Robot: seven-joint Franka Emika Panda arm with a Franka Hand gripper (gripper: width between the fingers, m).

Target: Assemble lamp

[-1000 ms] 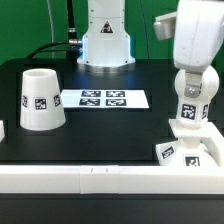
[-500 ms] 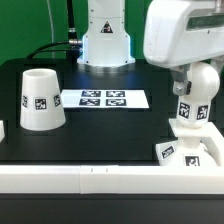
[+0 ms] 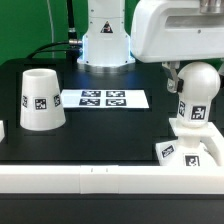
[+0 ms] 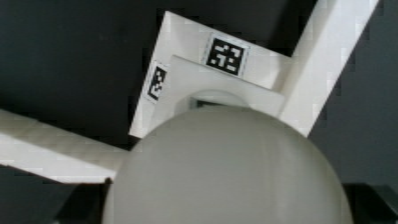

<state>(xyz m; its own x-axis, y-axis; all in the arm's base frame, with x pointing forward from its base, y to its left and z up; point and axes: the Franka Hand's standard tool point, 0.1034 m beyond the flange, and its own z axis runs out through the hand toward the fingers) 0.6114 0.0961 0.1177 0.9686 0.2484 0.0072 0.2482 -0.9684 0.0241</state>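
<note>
Your gripper (image 3: pixel 183 66) is still at the bulb (image 3: pixel 197 92), apparently seated in the base (image 3: pixel 190 152); your fingers still hold the bulb. The shade (image 3: pixel 40 98) waits.

**Bright outside, soft up close**

Even, diffuse light fills the exterior view. The black table (image 3: pixel 105 135) looks matte, and the white parts nearly wash out. In the wrist view the bulb (image 4: pixel 222 170) looms grey and out of focus, while the tag on the base (image 4: pixel 214 60) reads fairly crisp.
</note>
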